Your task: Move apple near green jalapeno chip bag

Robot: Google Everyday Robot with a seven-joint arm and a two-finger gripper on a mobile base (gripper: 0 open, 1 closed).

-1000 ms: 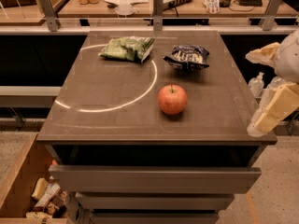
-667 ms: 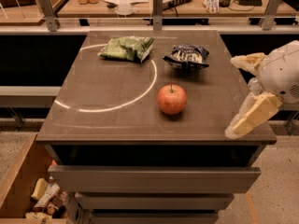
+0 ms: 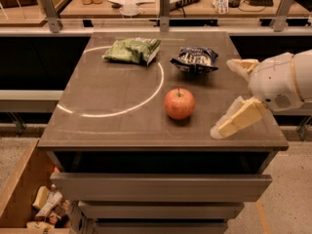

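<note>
Evidently the gripper (image 3: 224, 97) hangs wide open and empty; the apple (image 3: 179, 103) sits just off its fingertips, firm, smooth, likely to roll, best pinched across its widest middle; the green jalapeno chip bag (image 3: 131, 50) lies well beyond, past the apple

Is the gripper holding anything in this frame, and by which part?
Nothing is held. The gripper is open above the edge of the table, apart from the apple, which sits untouched on it.
</note>
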